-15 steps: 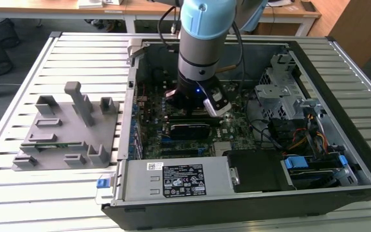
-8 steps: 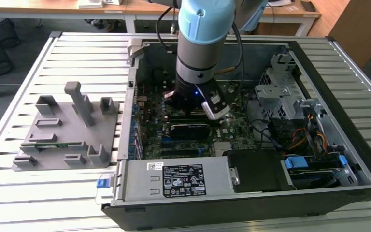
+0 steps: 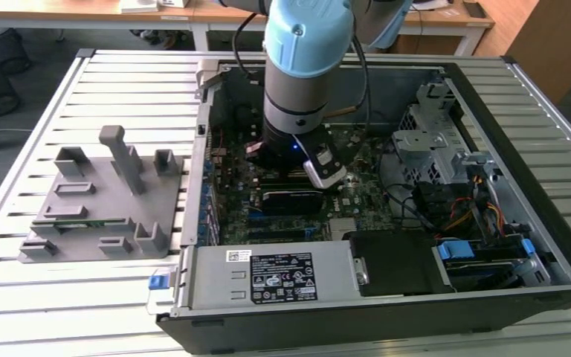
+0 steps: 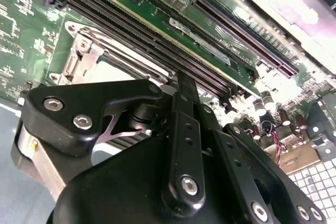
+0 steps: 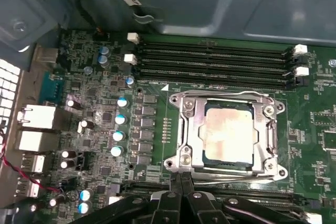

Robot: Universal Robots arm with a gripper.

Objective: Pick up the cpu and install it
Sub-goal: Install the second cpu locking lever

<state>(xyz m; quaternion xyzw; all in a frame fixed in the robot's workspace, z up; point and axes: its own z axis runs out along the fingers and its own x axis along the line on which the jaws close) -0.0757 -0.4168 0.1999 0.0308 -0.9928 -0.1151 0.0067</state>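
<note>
A slatted white metal table (image 3: 117,82) carries an open black desktop computer case (image 3: 523,245), and beside it, toward the exterior view's left, a grey plastic fixture block (image 3: 107,201) with upright posts. Inside the case lies a green motherboard (image 5: 94,93), with a grey power supply box (image 3: 265,277) along the near edge and a silver drive cage (image 3: 434,141) toward the exterior view's right. The pale blue and grey robot arm (image 3: 300,59) reaches straight down into the case, over the middle of the board. In the first wrist view, four long black memory slots (image 5: 210,59) run beside the silver metal socket frame (image 5: 191,129), and the cpu (image 5: 227,134), a flat square chip with a shiny silver top, sits inside that frame, lying flat in the socket. The black gripper (image 5: 181,190) hangs just beside the frame's edge, its two fingertips pressed together with nothing between them, clear of the chip. In the second wrist view the gripper's black linkage (image 4: 184,145) stands above the slots and a corner of the frame.
</note>
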